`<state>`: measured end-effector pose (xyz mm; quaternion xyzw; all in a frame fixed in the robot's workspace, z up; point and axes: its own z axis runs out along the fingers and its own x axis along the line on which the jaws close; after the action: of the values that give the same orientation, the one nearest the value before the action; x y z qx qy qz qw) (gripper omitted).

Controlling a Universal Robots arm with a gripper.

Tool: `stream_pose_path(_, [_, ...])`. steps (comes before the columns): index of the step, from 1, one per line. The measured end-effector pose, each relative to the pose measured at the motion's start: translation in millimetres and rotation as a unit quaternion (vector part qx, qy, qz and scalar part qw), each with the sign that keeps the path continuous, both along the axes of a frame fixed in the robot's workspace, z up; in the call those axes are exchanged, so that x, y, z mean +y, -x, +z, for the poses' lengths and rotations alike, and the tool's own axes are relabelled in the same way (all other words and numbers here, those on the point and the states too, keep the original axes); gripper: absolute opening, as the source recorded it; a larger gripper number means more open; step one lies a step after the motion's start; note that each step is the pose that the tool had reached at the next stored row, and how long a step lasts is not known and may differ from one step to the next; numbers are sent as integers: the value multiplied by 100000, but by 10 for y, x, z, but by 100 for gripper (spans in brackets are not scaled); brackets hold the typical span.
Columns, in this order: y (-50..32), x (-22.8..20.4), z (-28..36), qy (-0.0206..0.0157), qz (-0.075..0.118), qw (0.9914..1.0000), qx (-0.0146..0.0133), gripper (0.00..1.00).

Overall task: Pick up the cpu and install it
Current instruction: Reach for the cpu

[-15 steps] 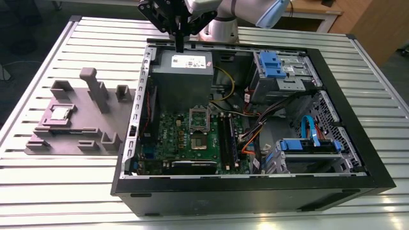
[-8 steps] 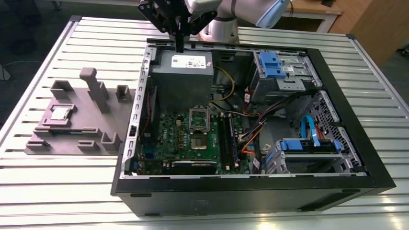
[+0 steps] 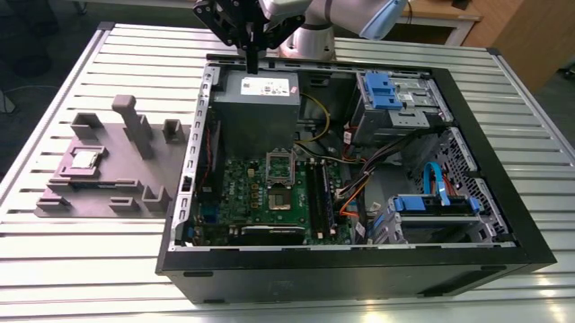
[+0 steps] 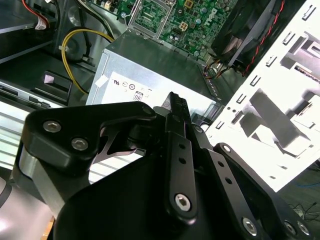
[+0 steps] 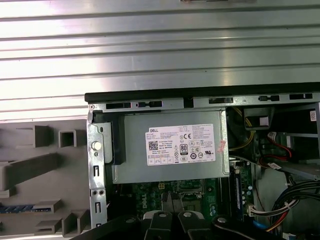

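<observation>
1. Silver-grey metal on top with a thin pale rim: the cpu (image 3: 85,159) lies flat on the mauve-grey tray (image 3: 134,192), among its raised blocks. It is out on the exterior view's left, well apart from the arm.
2. By the look of it, it is light, stiff and slick on its face, and likely delicate underneath. The safest hold is probably across two opposite edges, kept level, never on the shiny top.
3. The pincer (image 3: 252,65) hangs over the far wall of the open computer case (image 3: 503,208), just above the grey power-supply box (image 3: 256,101). Its fingers look pressed together with nothing between them, and the second wrist view reads the same way.
4. Inside the case, the metal socket frame (image 3: 280,163) sits on the green motherboard (image 3: 235,188), just beside the box, with cables bunched towards the exterior view's right.
5. The bench (image 3: 90,269) is ribbed aluminium slats, hard and level. Tray and case stand just beside each other on it.
6. Beyond the bench there is wooden furniture (image 3: 521,33) at the far corner.
</observation>
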<state>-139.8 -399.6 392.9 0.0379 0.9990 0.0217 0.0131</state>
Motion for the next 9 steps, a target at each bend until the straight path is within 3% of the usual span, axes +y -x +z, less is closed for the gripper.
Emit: stream_pose_path(9, [7, -8, 0, -1, 3, 100000, -4, 10])
